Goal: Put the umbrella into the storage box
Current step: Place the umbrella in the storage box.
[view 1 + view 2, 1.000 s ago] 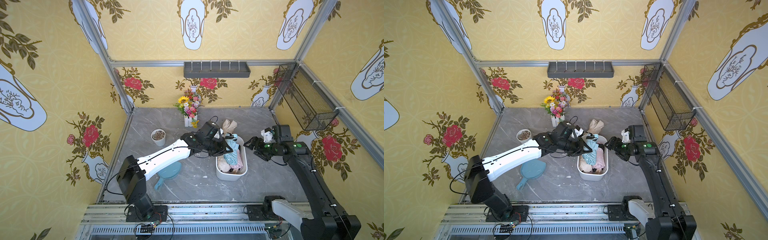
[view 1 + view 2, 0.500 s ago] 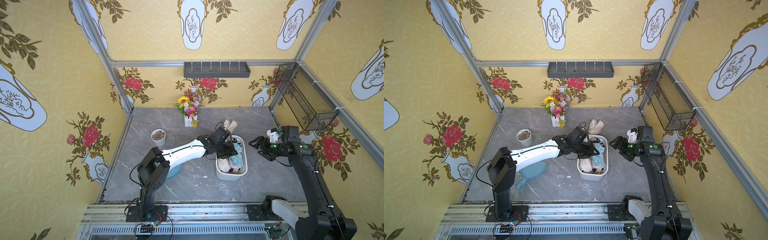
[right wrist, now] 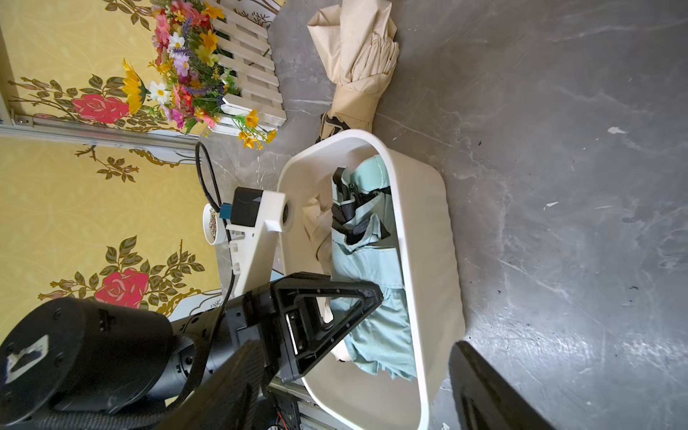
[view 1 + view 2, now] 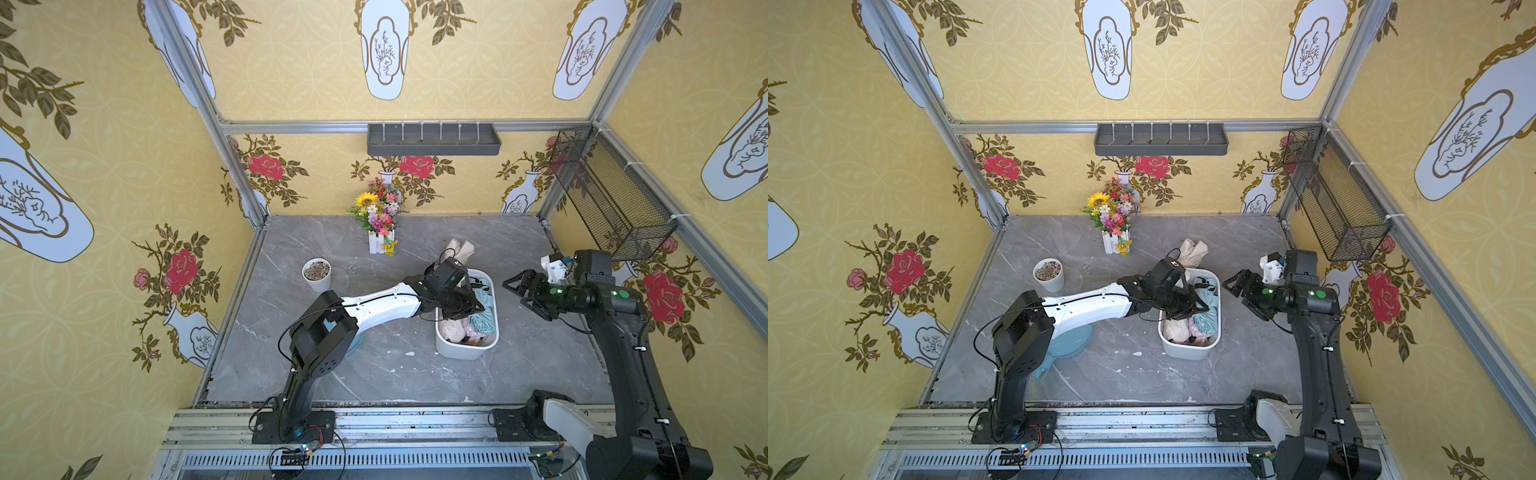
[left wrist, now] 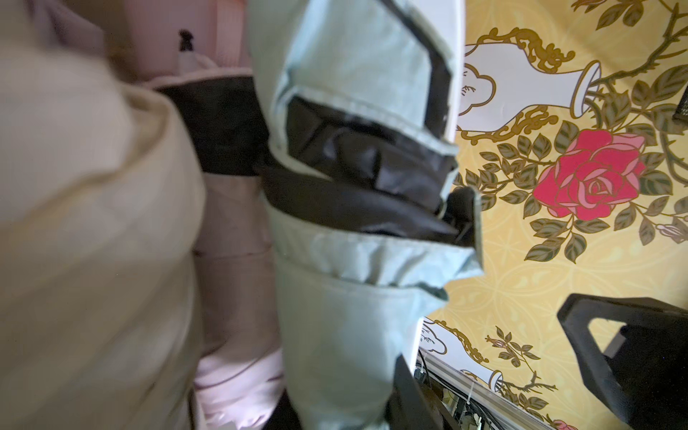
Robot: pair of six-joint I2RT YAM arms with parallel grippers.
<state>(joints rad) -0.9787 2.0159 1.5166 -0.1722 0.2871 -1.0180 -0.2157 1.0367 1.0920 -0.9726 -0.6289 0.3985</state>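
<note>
One white storage box was seen on the grey bench, and three folded umbrellas were counted inside it, laid side by side along its length: one beige umbrella, one pink umbrella and one teal umbrella. The teal umbrella was placed against the wall nearer the right arm. A fourth, the loose beige umbrella, was found lying on the bench outside the box, right at its far end. Two arms were counted. The left end effector was held low over the box, and its jaws were drawn in on the teal umbrella. The right end effector was held beside the box and apart from it, with its jaws spread wide and nothing gripped between them. Elsewhere on the bench, one round white pot of pebbles and one bunch of flowers in a white picket planter were noted. One light blue scoop was partly covered by the left arm. One black mesh basket was fixed to the side wall and one grey rack to the back wall.
</note>
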